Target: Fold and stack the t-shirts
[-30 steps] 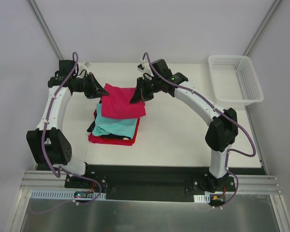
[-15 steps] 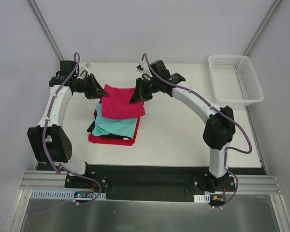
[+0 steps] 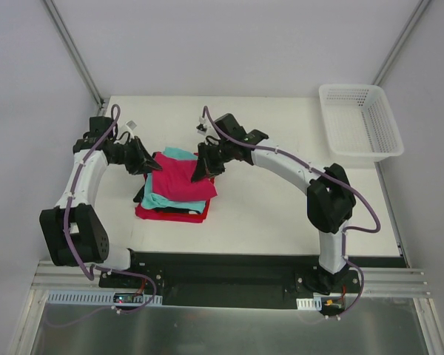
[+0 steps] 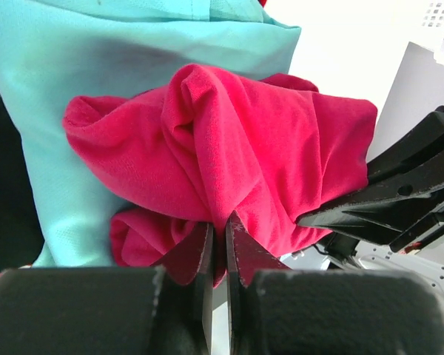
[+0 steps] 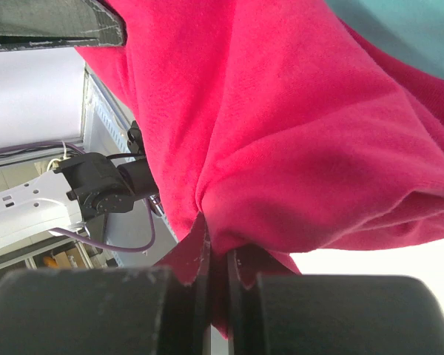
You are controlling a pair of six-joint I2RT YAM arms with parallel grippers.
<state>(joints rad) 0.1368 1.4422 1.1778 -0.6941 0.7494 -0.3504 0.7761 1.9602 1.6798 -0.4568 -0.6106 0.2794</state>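
Note:
A folded magenta-pink t-shirt (image 3: 183, 177) lies over the stack, held at both far corners. My left gripper (image 3: 155, 167) is shut on its left corner, the pink cloth (image 4: 237, 155) pinched between the jaws. At the right corner my right gripper (image 3: 196, 174) is shut on the same shirt (image 5: 296, 133). Under it lie a teal t-shirt (image 3: 160, 198), seen also in the left wrist view (image 4: 96, 81), a dark one (image 3: 142, 194) and a red one (image 3: 170, 214) at the bottom.
A white mesh basket (image 3: 359, 122) stands at the table's far right corner. The right half of the white table (image 3: 281, 214) holds nothing but the basket and the right arm.
Both grippers have carried the pink shirt toward the near side and lowered it, so it now covers more of the teal shirt; teal cloth shows at the far edge.

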